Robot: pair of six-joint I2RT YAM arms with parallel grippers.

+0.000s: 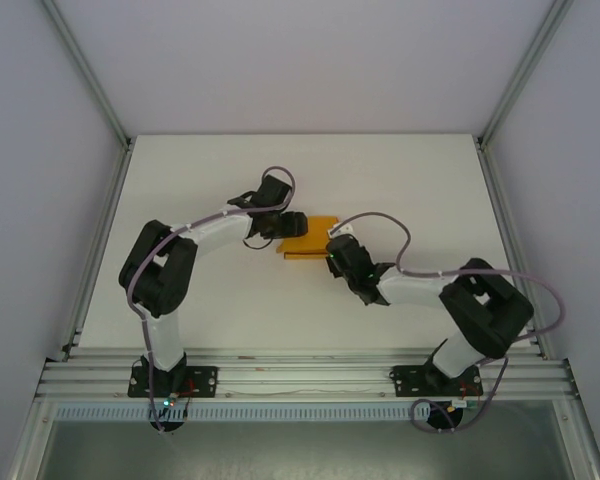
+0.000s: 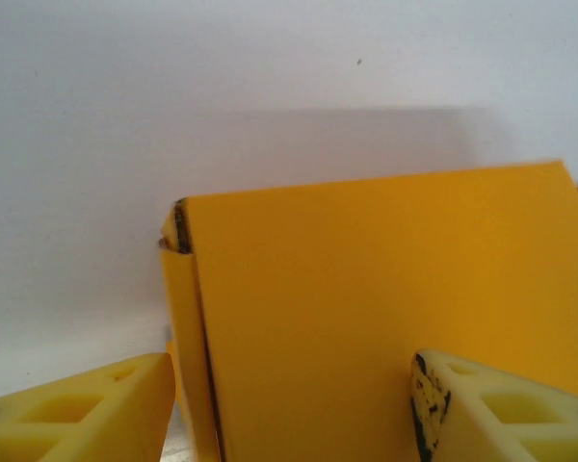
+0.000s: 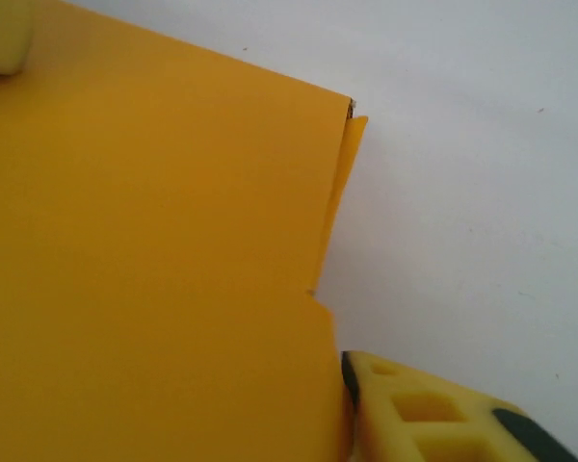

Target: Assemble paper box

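While box (image 1: pixel 310 238) sits centre of table (image 1: pixel 200 190) between arms, left gripper (image 2: pixel 294 395) jaws spread astride panel, not pinching; right gripper (image 1: pixel 335 250) grip unclear, finger hidden. Likely best: brace one wall, fold flap along crease, gently.

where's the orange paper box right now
In the top view the paper box is near the middle of the table, between the left hand on its left and the right hand on its right.
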